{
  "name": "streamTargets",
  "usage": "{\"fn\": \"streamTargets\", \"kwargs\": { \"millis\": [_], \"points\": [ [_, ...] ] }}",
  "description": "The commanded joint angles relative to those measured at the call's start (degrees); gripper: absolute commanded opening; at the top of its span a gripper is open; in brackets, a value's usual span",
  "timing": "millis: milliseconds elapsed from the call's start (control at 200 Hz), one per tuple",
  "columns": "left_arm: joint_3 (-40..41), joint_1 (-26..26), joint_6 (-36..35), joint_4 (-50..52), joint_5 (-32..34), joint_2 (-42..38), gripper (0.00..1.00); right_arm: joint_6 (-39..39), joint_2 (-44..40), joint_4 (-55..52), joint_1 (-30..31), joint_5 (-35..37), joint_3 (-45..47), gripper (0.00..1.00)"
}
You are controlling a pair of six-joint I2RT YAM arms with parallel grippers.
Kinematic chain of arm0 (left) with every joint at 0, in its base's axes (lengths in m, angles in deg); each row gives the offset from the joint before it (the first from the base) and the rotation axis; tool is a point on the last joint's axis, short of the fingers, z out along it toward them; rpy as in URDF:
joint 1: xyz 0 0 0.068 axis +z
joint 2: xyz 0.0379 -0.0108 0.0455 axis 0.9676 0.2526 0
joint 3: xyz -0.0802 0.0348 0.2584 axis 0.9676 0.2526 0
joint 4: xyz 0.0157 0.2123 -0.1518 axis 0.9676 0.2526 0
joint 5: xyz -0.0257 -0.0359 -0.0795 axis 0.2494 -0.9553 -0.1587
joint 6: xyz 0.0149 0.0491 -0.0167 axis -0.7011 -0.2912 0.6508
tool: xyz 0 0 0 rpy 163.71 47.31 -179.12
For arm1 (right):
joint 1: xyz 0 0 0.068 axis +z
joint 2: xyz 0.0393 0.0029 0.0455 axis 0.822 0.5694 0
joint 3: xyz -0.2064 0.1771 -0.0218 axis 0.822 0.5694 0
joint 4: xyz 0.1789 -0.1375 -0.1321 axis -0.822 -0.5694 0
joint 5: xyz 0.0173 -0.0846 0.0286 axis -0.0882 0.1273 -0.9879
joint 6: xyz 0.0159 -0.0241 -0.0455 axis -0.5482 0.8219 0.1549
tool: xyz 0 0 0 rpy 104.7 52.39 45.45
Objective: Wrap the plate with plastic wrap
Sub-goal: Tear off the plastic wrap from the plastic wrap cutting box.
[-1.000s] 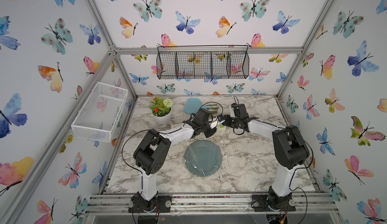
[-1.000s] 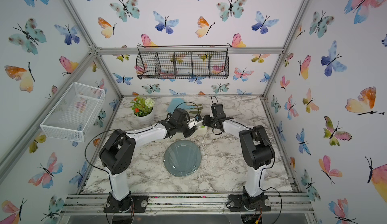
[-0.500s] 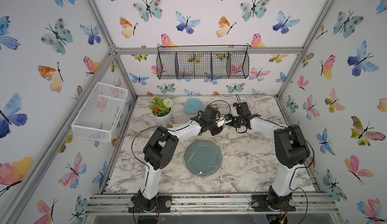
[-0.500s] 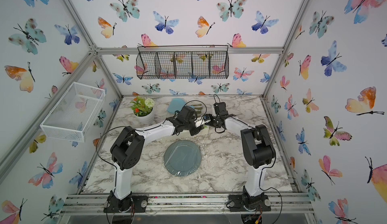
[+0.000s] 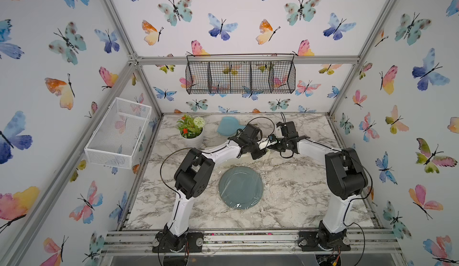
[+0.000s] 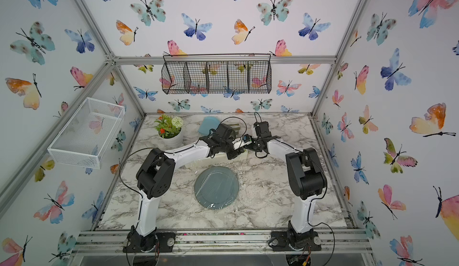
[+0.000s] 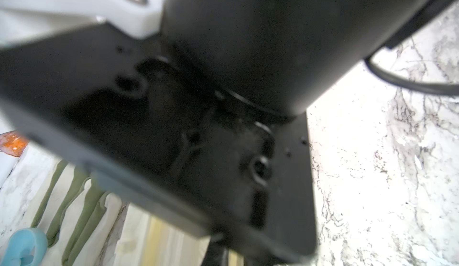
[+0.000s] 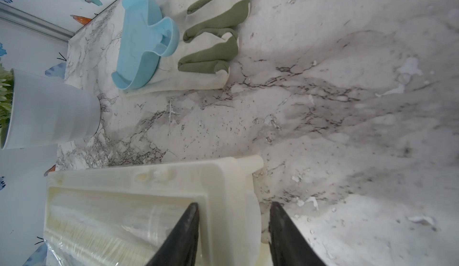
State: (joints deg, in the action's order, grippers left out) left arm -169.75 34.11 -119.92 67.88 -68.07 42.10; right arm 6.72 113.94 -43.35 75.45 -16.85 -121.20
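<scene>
The grey-blue plate (image 5: 240,187) (image 6: 216,187) lies mid-table under a shiny, wrinkled sheet of plastic wrap (image 5: 233,177). Behind it lies the cream-white wrap box (image 8: 149,185) with its roll (image 8: 99,230), mostly hidden by my arms in both top views. My right gripper (image 8: 234,235) (image 5: 271,148) straddles the box's end wall, one finger inside the box and one outside, part open. My left gripper (image 5: 258,155) (image 6: 233,156) hangs over the same end of the box. The left wrist view is filled by a blurred black body, so its jaws are hidden.
A potted plant (image 5: 191,134) stands back left. Beside it a light-blue handled dish (image 5: 227,126) (image 8: 141,41) rests on a cream-and-green cloth (image 8: 211,41). A white wire basket (image 5: 119,133) hangs on the left wall and a black one (image 5: 240,77) on the back wall.
My left arm has stretched to the right along the box, bringing its gripper close to the right gripper, and its jaws have closed further. The right gripper has shifted slightly right.
</scene>
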Motion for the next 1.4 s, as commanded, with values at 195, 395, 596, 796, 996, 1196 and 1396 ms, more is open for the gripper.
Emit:
{"fn": "streamTargets", "kwargs": {
  "millis": [195,395,596,796,996,1196,1396],
  "points": [
    [0.51,-0.23,0.78,0.33,-3.22,0.4,0.22,1.21,4.69,-7.85,-1.49,4.53,2.2,0.46],
    [1.3,-0.21,2.87,-2.43,-4.24,0.9,0.22,0.95,4.92,-7.47,-1.42,3.77,2.49,0.45],
    [1.2,-0.24,3.95,-3.02,-5.09,2.18,0.15,0.99,5.18,-7.24,-1.44,3.38,2.62,0.44],
    [1.2,-0.28,3.68,-2.32,-5.02,2.8,0.13,1.12,5.37,-7.24,-1.43,3.33,2.83,0.44],
    [0.8,-0.28,1.68,0.2,-3.67,2.71,0.05,1.2,5.58,-7.63,-1.42,3.62,2.62,0.44],
    [1.72,-0.06,0.15,1.33,-1.5,1.53,0.0,1.46,5.97,-8.7,-1.45,4.5,2.07,0.44],
    [3.31,0.43,-0.4,1.79,-0.83,0.33,0.0,1.55,6.41,-9.6,-1.45,5.47,1.68,0.44]
  ]
}}
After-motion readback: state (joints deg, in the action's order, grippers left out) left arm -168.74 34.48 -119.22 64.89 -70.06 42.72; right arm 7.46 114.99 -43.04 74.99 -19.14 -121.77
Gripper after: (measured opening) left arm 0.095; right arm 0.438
